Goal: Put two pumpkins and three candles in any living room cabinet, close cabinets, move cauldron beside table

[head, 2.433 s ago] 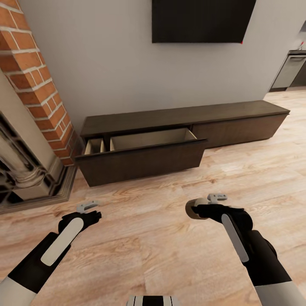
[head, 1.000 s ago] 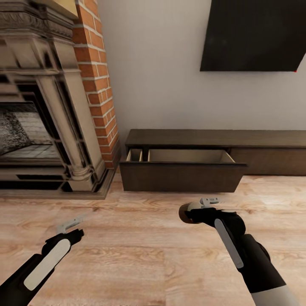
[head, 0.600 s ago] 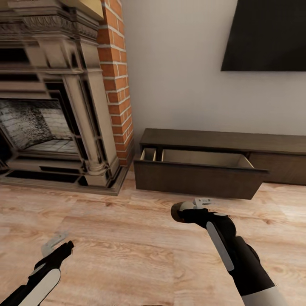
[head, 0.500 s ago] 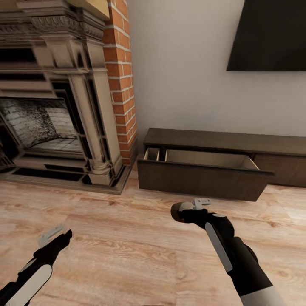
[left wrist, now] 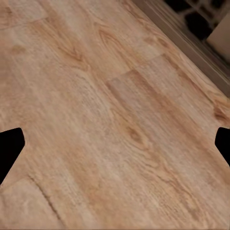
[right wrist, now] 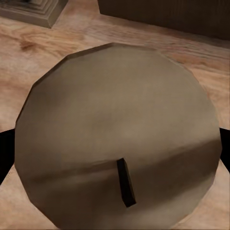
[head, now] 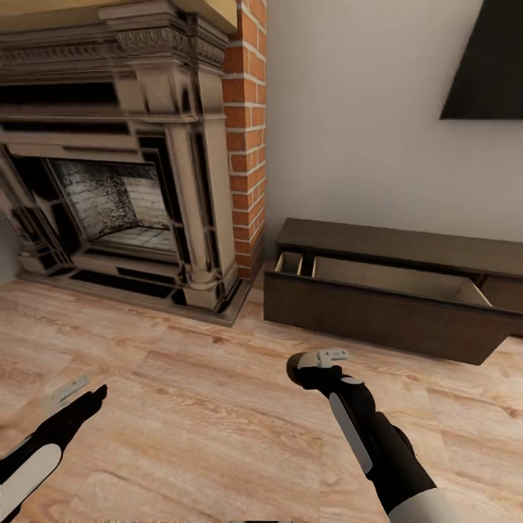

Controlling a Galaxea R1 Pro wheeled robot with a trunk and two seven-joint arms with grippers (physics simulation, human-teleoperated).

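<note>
A wood-plank floor (head: 181,407) is spread across the lower part of the head view, and a pale wall (head: 349,116) is seen behind. A carved stone fireplace (head: 123,167) with a red brick column (head: 247,138) beside it is set at the left, and the corner of a dark wall screen (head: 487,73) is cut off at the upper right. The cabinet (head: 392,290), a long low dark-brown unit, is placed against the wall just to the right of the brick column; its front drawer is pulled out, and its light tan divided inside is exposed, with a narrow compartment at the left end and a long one beside it. The right arm is extended over the floor in front of the cabinet, well short of the drawer, and the right gripper (head: 309,363) is pinched around a candle (head: 296,365), a stubby beige cylinder held at the fingertips. In the right wrist view the candle's flat round top (right wrist: 117,139) with a short dark wick is seen close up between the two dark fingers, above the floor. The left gripper (head: 76,392) is held low over bare floor at the left; in the left wrist view its fingertips (left wrist: 9,148) are spread wide apart with nothing between them.
</note>
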